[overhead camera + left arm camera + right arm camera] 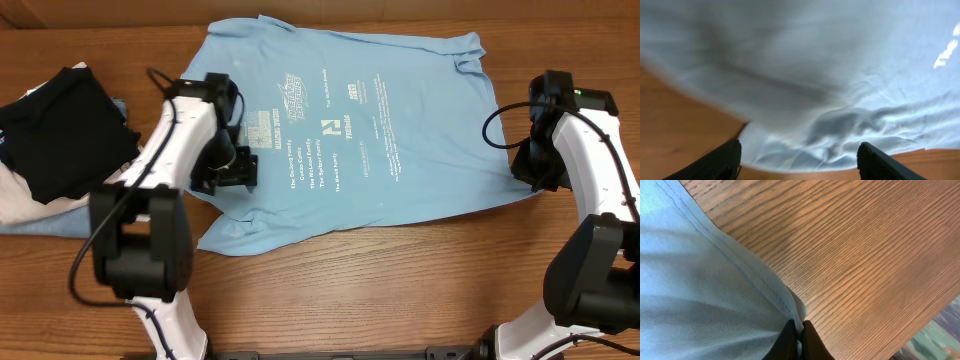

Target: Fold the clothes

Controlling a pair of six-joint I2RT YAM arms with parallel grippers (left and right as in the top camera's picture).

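1. Up toward 12 o'clock on the table (400, 300), the sky-blue T-shirt (400, 120) lies spread flat, print up
2. left gripper (800, 156) hovers at its 8 o'clock edge, jaws apart, nothing held
3. right gripper (799, 342) at 3 o'clock, pinched on the hem

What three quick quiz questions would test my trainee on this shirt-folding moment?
1. True or false: the right gripper is shut on the hem of the T-shirt.
2. The left gripper is: A) open, B) shut on a sleeve.
3. What colour is the garment lying left of the T-shirt?
Key: 1 true; 2 A; 3 black.
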